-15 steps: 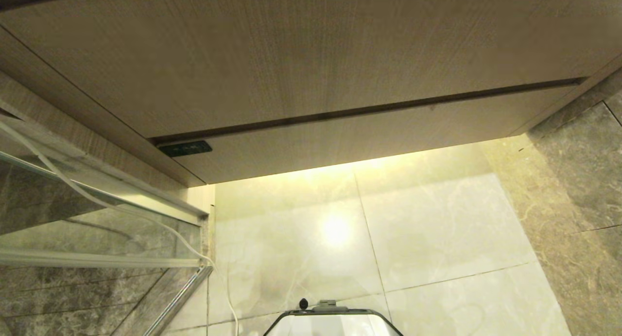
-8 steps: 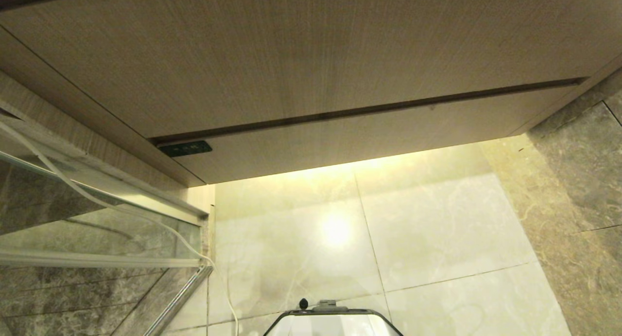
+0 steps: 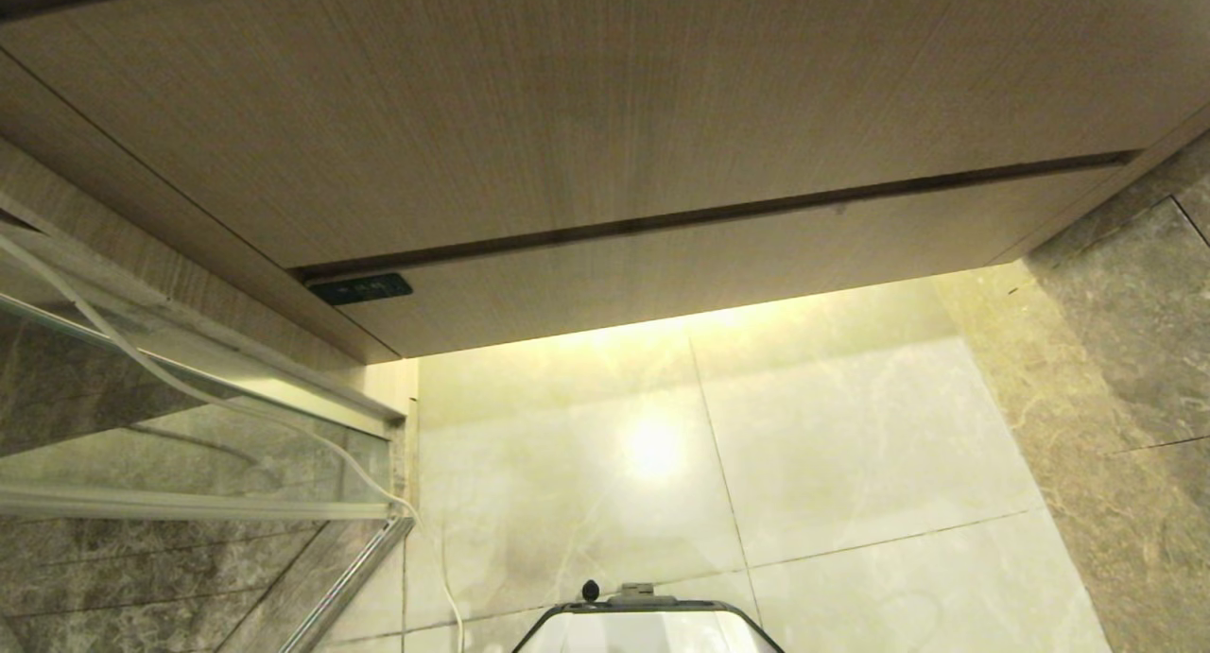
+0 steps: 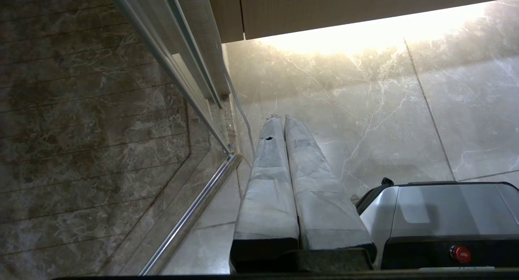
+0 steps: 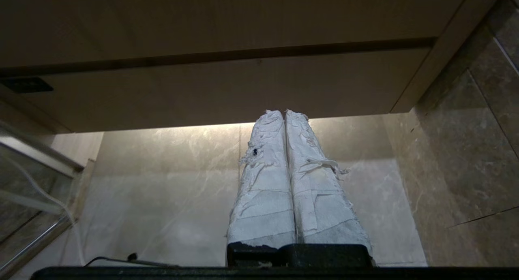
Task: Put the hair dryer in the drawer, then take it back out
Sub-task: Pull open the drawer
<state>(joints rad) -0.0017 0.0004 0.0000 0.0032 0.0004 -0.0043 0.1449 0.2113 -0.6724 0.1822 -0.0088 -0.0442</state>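
Matt wood-grain drawer (image 3: 700, 275); glossy marble floor (image 3: 851, 445); frayed cloth-wrapped right hand (image 5: 284, 114); glass, metal-framed screen (image 3: 189, 426) left.
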